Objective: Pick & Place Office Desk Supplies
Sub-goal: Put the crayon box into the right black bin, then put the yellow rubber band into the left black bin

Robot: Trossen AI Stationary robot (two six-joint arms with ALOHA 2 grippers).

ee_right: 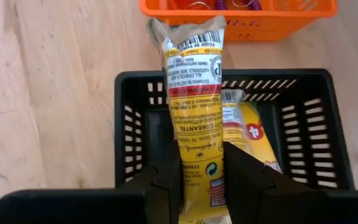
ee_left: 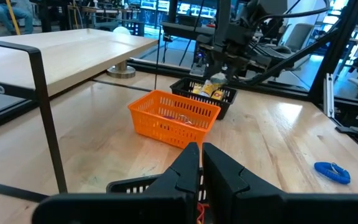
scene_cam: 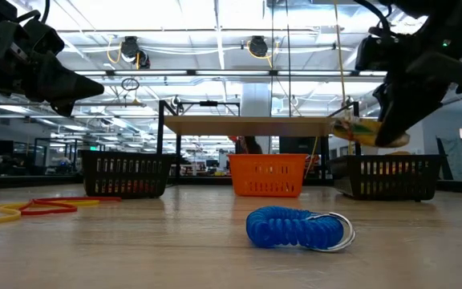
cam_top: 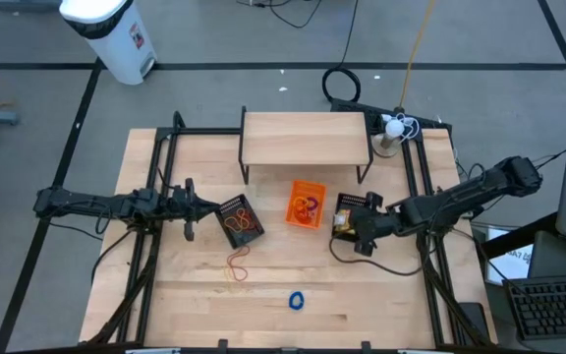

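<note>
Fingers of your right gripper point(ee_right: 202, 171) clamp a yellow-and-white packet point(ee_right: 194, 93) above the right black mesh bin point(ee_right: 135, 93). Your left gripper point(ee_left: 201, 163), fingers closed on nothing, hovers over the left bin point(cam_top: 240, 219).

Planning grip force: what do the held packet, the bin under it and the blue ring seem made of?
Packet in the right gripper: glossy printed film, creased, probably plastic. Black bin: slotted walls, matte; plastic or coated metal, unclear. Blue ring: coiled cord, likely plastic, with a metal loop.
</note>
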